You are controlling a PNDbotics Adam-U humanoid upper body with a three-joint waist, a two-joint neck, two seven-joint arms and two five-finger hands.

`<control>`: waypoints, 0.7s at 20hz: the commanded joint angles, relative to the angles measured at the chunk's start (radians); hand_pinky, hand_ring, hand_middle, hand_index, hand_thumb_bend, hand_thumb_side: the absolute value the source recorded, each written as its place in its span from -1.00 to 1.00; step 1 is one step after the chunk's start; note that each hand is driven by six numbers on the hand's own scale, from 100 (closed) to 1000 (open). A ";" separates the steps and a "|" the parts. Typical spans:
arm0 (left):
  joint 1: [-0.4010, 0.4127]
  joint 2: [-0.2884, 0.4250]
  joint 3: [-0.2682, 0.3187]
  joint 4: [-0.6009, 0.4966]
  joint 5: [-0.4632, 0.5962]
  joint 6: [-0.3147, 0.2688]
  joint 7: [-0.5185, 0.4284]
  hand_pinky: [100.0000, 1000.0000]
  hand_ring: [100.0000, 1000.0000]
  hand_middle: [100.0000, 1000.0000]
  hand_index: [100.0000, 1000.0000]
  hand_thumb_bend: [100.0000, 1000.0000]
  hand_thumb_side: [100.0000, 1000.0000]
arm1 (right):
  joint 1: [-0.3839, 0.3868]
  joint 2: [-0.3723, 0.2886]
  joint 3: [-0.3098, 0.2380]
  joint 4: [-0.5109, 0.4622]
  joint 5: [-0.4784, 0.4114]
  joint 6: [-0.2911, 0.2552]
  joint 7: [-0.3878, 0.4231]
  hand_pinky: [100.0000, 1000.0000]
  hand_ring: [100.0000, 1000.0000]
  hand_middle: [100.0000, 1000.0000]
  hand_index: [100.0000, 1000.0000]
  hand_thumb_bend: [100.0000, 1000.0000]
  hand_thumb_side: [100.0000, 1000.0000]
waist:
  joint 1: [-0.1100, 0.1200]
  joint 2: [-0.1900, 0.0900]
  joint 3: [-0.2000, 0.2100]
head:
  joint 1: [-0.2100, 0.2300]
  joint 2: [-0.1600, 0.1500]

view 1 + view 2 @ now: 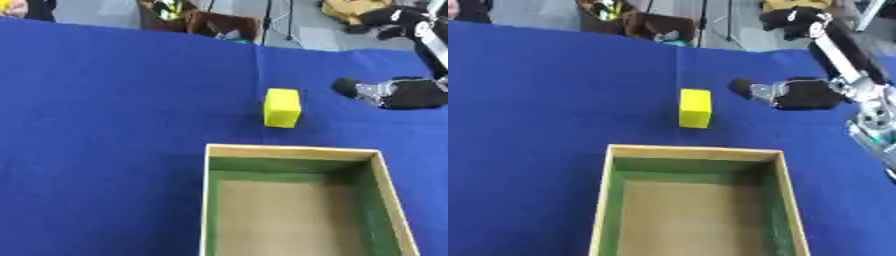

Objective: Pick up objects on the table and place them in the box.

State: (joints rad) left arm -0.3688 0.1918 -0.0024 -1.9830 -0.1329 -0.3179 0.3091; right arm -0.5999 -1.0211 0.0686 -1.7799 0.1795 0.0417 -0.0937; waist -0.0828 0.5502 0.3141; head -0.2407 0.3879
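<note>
Hovering right of yellow block [282, 107], right robot hand [798, 94] is seen w/ finger state unclear; box [604, 200] near, on blue worktop [105, 125].

We see a table [105, 125] covered in deep blue cloth, matt and slightly fuzzy, with a faint crease running down its middle. The yellow block [282, 107] looks smooth and matt, perhaps foam or plastic. The box [696, 152] has pale wooden rims, dull green inner walls and a brown cardboard-like floor. The right hand [798, 94] looks matt black with silvery metal parts.
</note>
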 commanded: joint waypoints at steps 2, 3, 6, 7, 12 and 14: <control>-0.005 0.002 -0.005 -0.017 0.001 -0.002 -0.005 -0.05 0.13 0.08 0.64 -1.00 1.00 | -0.026 -0.042 0.001 0.010 0.036 -0.003 0.055 0.50 0.68 0.42 0.67 0.27 -0.08 | 0.000 -0.022 0.009 | -0.018 -0.025; -0.006 0.001 -0.006 -0.017 0.002 -0.002 -0.007 -0.05 0.13 0.08 0.64 -1.00 1.00 | -0.028 -0.041 0.003 0.013 0.047 -0.004 0.061 0.50 0.67 0.42 0.67 0.27 -0.08 | -0.001 -0.021 0.011 | -0.020 -0.027; -0.007 -0.001 -0.007 -0.017 0.003 -0.001 -0.010 -0.05 0.13 0.08 0.64 -1.00 1.00 | -0.032 -0.037 0.007 0.021 0.082 -0.008 0.060 0.49 0.67 0.42 0.66 0.27 -0.08 | -0.005 -0.016 0.018 | -0.029 -0.036; -0.007 -0.003 -0.008 -0.017 0.002 0.000 -0.011 -0.05 0.13 0.08 0.64 -1.00 1.00 | -0.032 -0.035 0.007 0.025 0.100 -0.010 0.053 0.49 0.66 0.42 0.66 0.27 -0.08 | -0.006 -0.014 0.021 | -0.033 -0.041; -0.008 -0.006 -0.010 -0.017 0.000 0.000 -0.014 -0.06 0.12 0.08 0.64 -1.00 1.00 | -0.038 -0.033 0.012 0.053 0.171 -0.015 0.013 0.47 0.65 0.42 0.65 0.27 -0.07 | -0.011 -0.001 0.035 | -0.046 -0.056; -0.009 -0.007 -0.011 -0.017 -0.001 0.000 -0.015 -0.06 0.12 0.08 0.64 -1.00 1.00 | -0.040 -0.032 0.016 0.061 0.196 -0.017 0.005 0.47 0.65 0.42 0.64 0.28 -0.08 | -0.014 0.003 0.040 | -0.050 -0.059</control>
State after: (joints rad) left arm -0.3702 0.1828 -0.0116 -1.9830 -0.1319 -0.3167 0.2990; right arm -0.6255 -1.0243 0.0928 -1.7197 0.3531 0.0266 -0.0788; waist -0.1008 0.5753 0.3540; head -0.2854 0.3453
